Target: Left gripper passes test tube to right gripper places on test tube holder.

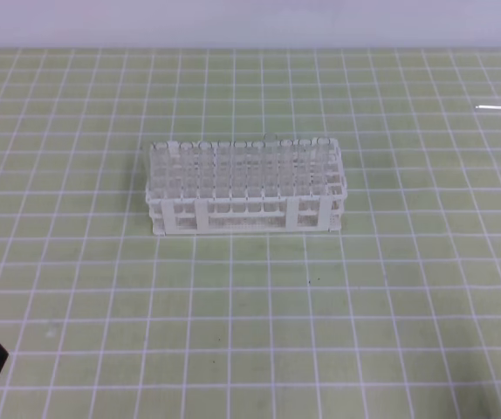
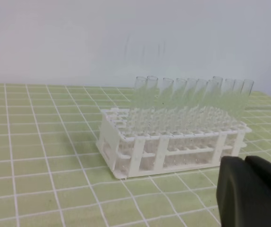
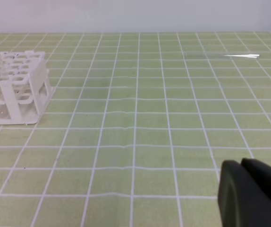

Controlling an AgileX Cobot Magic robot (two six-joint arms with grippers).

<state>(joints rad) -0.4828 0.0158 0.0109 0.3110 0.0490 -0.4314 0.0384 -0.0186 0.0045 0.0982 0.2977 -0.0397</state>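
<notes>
A: Green gridded desk (image 1: 250, 332); the white test tube holder (image 1: 246, 188) sits mid-desk, and the test tube (image 1: 500, 107) lies near the far right edge.

B: Both claws closed, empty (left claw (image 2: 249, 189), right claw (image 3: 251, 191)). Glass: light, slippery, fragile; grip mid-length, gently.

left gripper (image 2: 251, 191): matt black, rounded edges | right gripper (image 3: 253, 191): matt black, rounded edges
</notes>
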